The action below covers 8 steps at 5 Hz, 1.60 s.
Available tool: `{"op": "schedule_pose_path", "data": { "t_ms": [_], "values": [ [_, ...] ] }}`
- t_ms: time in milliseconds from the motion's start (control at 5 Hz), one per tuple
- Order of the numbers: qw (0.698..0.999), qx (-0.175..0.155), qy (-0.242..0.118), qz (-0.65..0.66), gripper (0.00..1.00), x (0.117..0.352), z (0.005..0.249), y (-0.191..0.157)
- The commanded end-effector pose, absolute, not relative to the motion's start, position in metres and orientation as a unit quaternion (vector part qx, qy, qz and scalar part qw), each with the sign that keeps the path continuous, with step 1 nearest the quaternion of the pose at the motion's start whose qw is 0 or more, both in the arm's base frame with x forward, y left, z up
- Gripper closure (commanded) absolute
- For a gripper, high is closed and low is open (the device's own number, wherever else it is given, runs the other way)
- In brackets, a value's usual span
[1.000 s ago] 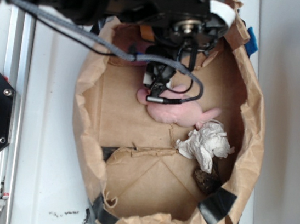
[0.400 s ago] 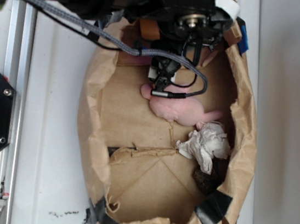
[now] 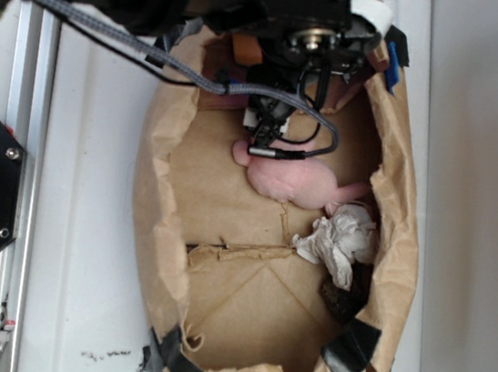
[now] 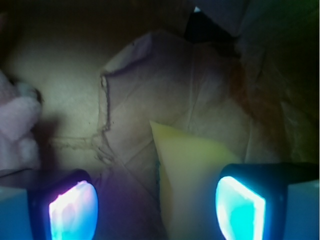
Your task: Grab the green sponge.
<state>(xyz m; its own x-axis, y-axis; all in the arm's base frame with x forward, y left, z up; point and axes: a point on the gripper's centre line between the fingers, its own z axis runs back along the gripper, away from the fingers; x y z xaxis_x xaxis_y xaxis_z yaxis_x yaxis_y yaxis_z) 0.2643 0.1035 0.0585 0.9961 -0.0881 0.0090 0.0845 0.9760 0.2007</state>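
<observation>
paper bag (image 3: 164,166) narrower, hand (image 4: 157,200) shifted toward its back

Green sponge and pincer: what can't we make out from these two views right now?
- Green sponge: partly hidden in the exterior view under the arm's black body; the wrist view cuts off its lower part and shows it yellowish.
- Pincer: only two glowing pads show in the wrist view, apart; contact with the sponge can't be judged.
- Pink plush: cropped at the wrist view's left edge.
- Dark lump: half under the crumpled white paper, unidentifiable.

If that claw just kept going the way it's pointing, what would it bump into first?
Most likely the green sponge, which lies between the open gripper fingers, nearer the right one. Behind it is the paper bag wall; depth is hard to judge.
</observation>
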Motion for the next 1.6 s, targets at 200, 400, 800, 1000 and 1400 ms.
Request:
{"op": "schedule_pose_path", "data": {
  "t_ms": [200,400,800,1000,1400],
  "values": [
    [0.992,0.126,-0.009,-0.012,0.0,0.253,0.054,0.119],
    [0.992,0.124,-0.012,-0.007,0.0,0.254,0.054,0.121],
    [0.99,0.136,-0.023,0.016,0.0,0.26,0.054,0.134],
    [0.989,0.146,-0.019,0.02,0.0,0.257,0.05,0.137],
    [0.989,0.147,-0.016,0.022,0.0,0.257,0.046,0.137]
  ]
}}
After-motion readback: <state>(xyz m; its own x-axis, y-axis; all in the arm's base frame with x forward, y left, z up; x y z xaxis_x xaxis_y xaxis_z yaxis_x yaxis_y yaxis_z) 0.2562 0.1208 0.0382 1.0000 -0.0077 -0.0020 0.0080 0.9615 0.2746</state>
